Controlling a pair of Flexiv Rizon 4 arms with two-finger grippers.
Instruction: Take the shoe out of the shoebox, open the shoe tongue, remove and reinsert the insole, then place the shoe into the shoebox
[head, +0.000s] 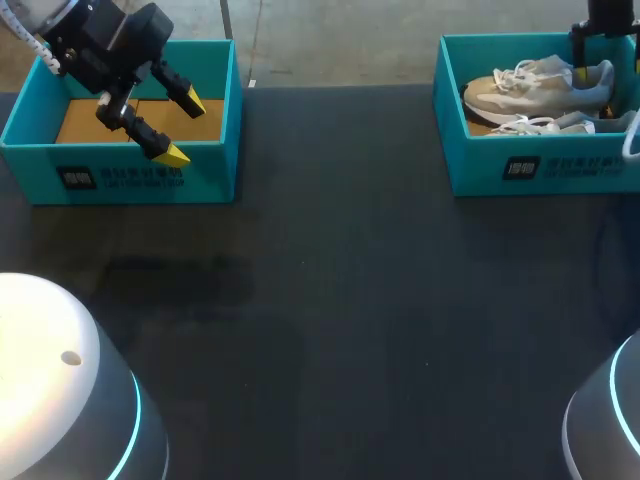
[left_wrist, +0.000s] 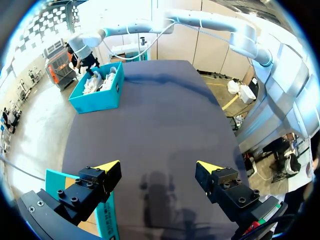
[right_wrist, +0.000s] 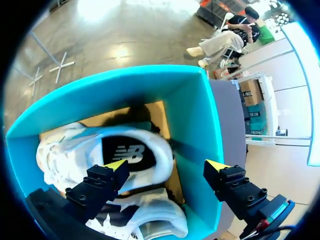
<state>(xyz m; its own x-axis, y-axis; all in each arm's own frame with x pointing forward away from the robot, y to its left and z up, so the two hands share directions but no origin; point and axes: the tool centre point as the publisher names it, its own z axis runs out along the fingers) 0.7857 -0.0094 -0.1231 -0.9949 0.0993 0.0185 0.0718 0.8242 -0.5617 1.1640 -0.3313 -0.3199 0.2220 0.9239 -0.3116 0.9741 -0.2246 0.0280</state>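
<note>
- The shoe (head: 535, 88) is seen lying in the right shoebox (head: 540, 165), beside a second shoe; this fits both a shoe not yet lifted and one already returned
- The right gripper (right_wrist: 167, 172) is held wide apart above the heel, one finger outside the wall
- The left gripper (head: 168, 125) is spread wide over the other box (head: 120, 165), holding nothing
- If a grasp is intended, both fingers should be brought inside the wall

Two shoeboxes (head: 130, 160) (head: 520, 165), two shoes (head: 535, 88) (head: 560, 124) — both in one box
</note>
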